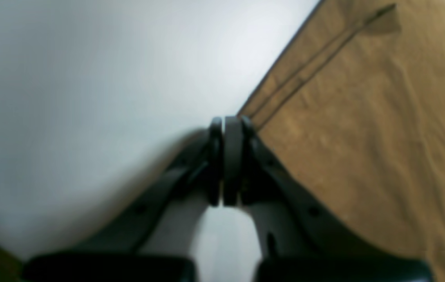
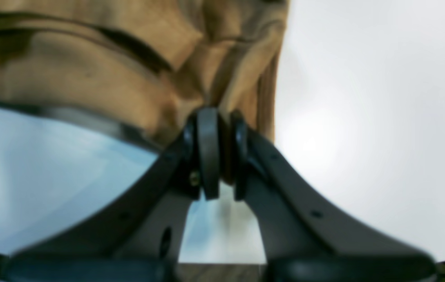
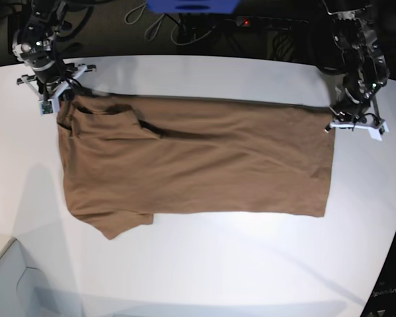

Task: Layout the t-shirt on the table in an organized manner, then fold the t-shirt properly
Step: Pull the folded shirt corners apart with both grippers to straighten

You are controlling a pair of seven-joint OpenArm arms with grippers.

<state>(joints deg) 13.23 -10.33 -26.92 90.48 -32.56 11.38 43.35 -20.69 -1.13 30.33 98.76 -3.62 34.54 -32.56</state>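
Observation:
The tan-brown t-shirt [image 3: 198,165] lies spread out on the white table [image 3: 217,264], neck end at the left and hem at the right. One sleeve is folded over near the collar. At the far left corner my right gripper [image 3: 64,99] is shut on a bunched fold of the t-shirt [image 2: 89,70]; brown cloth shows between the pads of the right gripper [image 2: 222,117]. My left gripper [image 3: 340,119] is at the hem's far right corner. In the left wrist view the left gripper [image 1: 224,121] is shut, its tips beside the t-shirt [image 1: 363,137] corner, with no cloth visible between the pads.
A pale grey box corner [image 3: 12,284] sits at the front left. A blue object [image 3: 191,5] and cables lie beyond the table's far edge. White table [image 1: 89,98] surrounds the shirt on all sides.

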